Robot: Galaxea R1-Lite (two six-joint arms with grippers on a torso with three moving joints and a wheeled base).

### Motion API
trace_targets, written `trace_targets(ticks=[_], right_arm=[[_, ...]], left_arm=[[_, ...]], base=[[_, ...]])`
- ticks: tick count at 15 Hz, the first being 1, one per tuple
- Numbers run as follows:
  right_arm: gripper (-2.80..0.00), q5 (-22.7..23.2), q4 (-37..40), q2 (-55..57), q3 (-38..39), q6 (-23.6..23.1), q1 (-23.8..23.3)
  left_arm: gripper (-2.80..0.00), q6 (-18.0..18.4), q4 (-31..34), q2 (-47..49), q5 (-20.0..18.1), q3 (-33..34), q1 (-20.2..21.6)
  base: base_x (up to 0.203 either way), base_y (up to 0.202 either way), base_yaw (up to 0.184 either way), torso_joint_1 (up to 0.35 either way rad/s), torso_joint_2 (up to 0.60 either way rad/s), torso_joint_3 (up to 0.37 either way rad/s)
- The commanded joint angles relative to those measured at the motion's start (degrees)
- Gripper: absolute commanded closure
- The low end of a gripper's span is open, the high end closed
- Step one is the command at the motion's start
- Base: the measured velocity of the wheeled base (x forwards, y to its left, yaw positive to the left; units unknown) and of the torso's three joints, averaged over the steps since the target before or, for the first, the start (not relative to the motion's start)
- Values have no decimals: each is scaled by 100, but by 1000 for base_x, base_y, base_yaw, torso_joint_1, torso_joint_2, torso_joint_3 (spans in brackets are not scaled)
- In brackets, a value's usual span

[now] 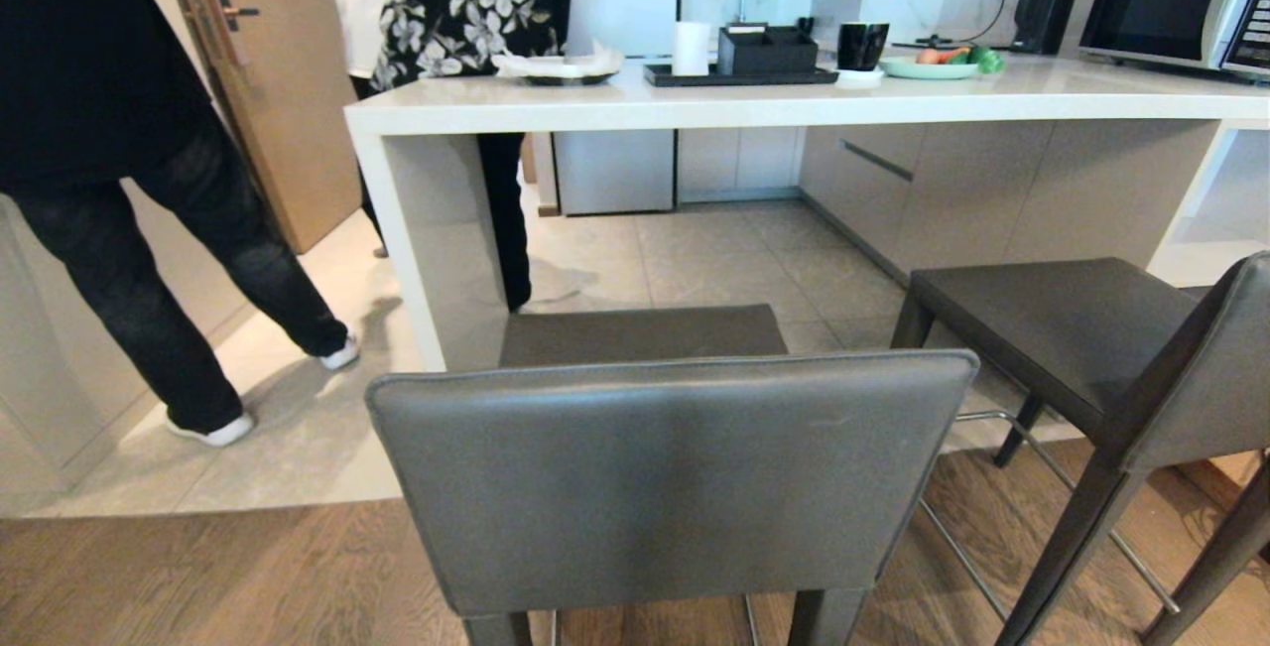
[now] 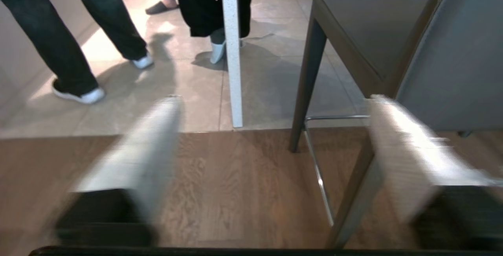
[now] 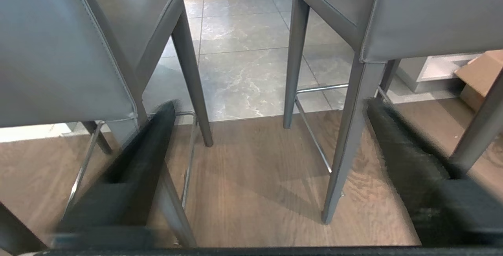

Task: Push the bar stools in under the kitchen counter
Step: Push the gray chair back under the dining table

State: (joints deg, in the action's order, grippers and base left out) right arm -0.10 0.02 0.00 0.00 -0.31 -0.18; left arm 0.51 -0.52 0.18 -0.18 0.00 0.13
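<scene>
Stools (image 1: 675, 467) pulled out from the counter (image 1: 794, 100), neither pushed in.
The near one's seat front reaches just under the slab edge; the second stool (image 1: 1091, 348) stands to its right, angled. Left gripper (image 2: 271, 161) and right gripper (image 3: 267, 169) hang low, fingers spread and seemingly empty, though blurred.

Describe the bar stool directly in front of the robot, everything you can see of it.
The nearest bar stool is covered in what looks like dark grey leather, with stitched edges. Its low rectangular backrest faces the camera, upright; the flat square seat beyond it points toward the kitchen counter, with only its far edge near the counter's side panel. Slim tapered legs stand on the wood floor, joined by a chrome footrest bar. Nothing lies on it and neither gripper touches it.
</scene>
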Motion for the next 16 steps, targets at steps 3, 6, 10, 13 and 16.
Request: trace_targets(ticks=[3, 6, 10, 13, 16], right_arm=[[0, 19, -2, 0, 9, 12, 1], [0, 10, -2, 0, 2, 21, 1], [0, 10, -2, 0, 9, 31, 1], [0, 10, -2, 0, 9, 31, 1], [0, 10, -2, 0, 9, 31, 1]], left_arm=[[0, 39, -14, 8, -9, 5, -12], [0, -48, -18, 8, -5, 5, 4], [0, -69, 0, -1, 10, 9, -5], [0, -69, 0, 7, 10, 7, -5], [0, -69, 0, 8, 10, 9, -5]], base=[[0, 0, 0, 0, 0, 0], [0, 0, 0, 0, 0, 0], [0, 0, 0, 0, 0, 0], [0, 0, 0, 0, 0, 0], [0, 0, 0, 0, 0, 0]])
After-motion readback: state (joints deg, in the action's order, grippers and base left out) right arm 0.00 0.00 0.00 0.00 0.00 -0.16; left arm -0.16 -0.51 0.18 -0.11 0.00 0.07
